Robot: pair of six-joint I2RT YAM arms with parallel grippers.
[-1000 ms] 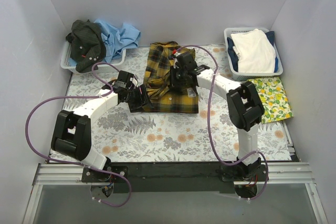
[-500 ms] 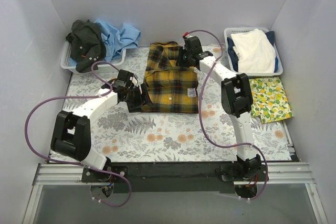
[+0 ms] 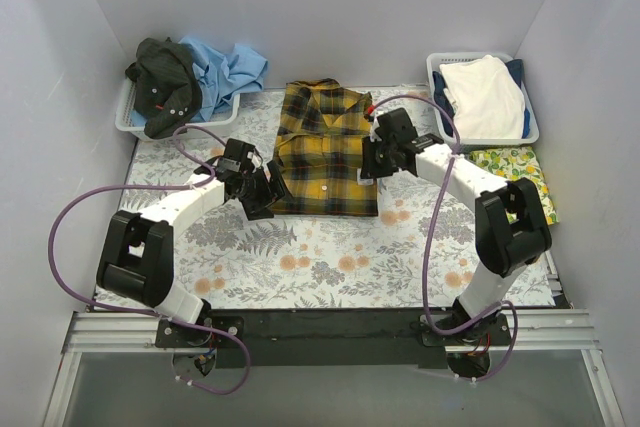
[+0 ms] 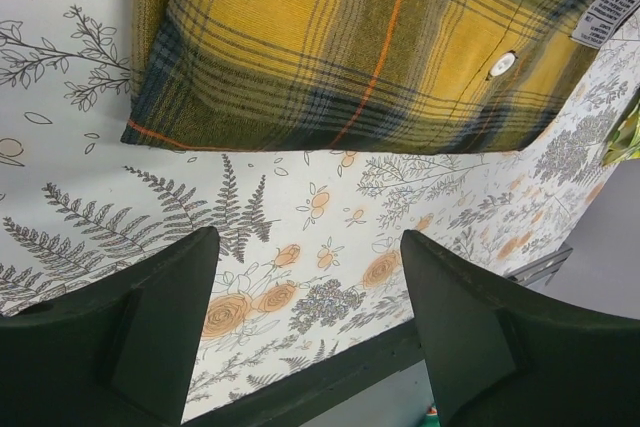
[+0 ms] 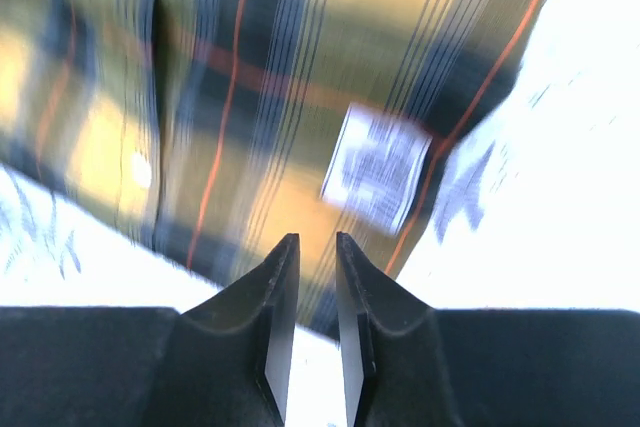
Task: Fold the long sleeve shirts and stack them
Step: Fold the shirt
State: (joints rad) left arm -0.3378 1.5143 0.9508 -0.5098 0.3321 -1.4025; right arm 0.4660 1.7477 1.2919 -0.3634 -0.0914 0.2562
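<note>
The yellow-and-black plaid shirt (image 3: 325,152) lies folded in a rectangle at the table's middle back, collar at the far end. My left gripper (image 3: 262,192) is open and empty, just off the shirt's near left corner. In the left wrist view the gripper (image 4: 308,247) hovers over the floral cover with the shirt's edge (image 4: 340,47) ahead. My right gripper (image 3: 372,157) is at the shirt's right edge. In the blurred right wrist view its jaws (image 5: 315,239) stand nearly together with nothing between them, over the plaid (image 5: 250,67) near a white label (image 5: 378,167).
A grey basket (image 3: 135,119) at back left holds a dark shirt (image 3: 165,77) and a light blue shirt (image 3: 228,67). A basket (image 3: 440,69) at back right holds folded white and dark blue cloth. A lemon-print cloth (image 3: 515,187) lies beside it.
My right gripper swung from over the shirt out to the far collar, then back to the shirt's right edge. The shirt's front now lies flat. My left arm barely moved.
</note>
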